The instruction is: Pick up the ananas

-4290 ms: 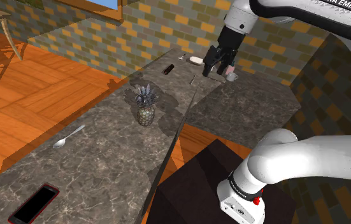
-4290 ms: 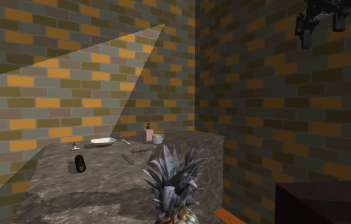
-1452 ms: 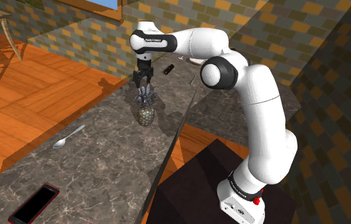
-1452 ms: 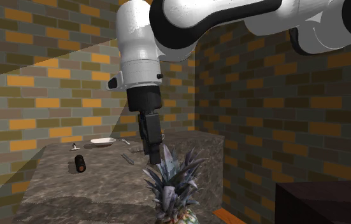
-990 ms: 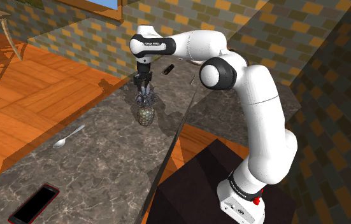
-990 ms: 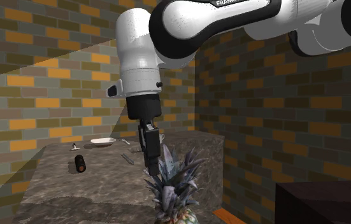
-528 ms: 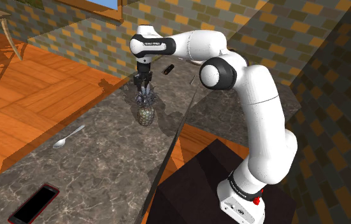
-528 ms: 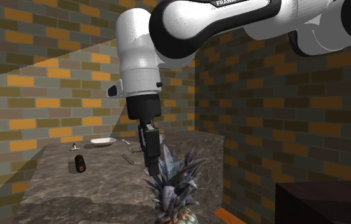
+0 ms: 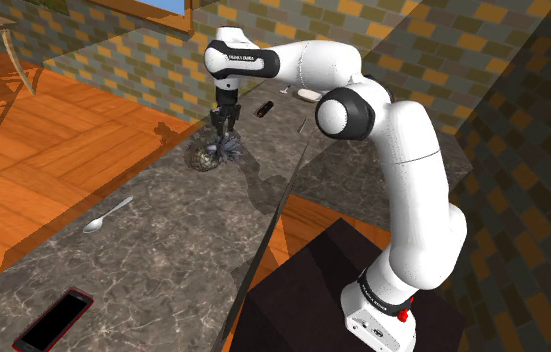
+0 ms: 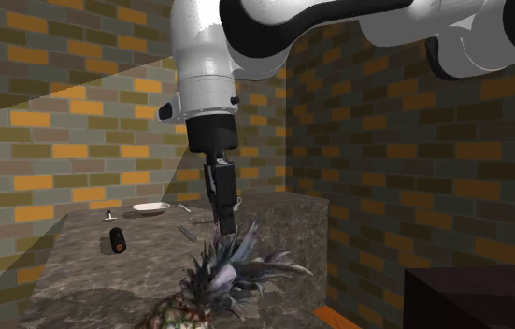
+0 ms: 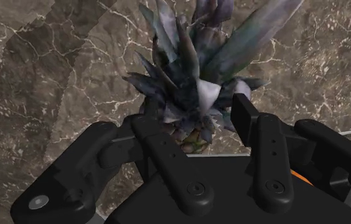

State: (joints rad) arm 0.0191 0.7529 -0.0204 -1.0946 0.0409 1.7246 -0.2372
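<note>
The pineapple (image 9: 203, 160) hangs tilted over the dark marble counter (image 9: 163, 250), its scaly body swung toward the shoulder view's left and its grey-purple leaf crown (image 9: 229, 150) uppermost. My black gripper (image 9: 225, 136) comes straight down onto it and is shut on the crown. In the second exterior view the gripper (image 10: 227, 227) pinches the leaves (image 10: 241, 266), with the fruit's body (image 10: 173, 315) leaning low to that view's left. Through the wrist camera the crown (image 11: 193, 95) sits clasped between my fingers (image 11: 247, 118). Whether the body still touches the counter I cannot tell.
A spoon (image 9: 108, 214) and a red-edged phone (image 9: 53, 322) lie on the near counter. A dark cylinder (image 9: 264, 108) and a white plate (image 9: 308, 95) sit at the far end by the brick wall. The counter's edge drops to the wooden floor (image 9: 53, 150).
The gripper has risen a little with the crown in its grasp. The pineapple, upright half a second ago, now tilts with its body swung to the shoulder view's left.
</note>
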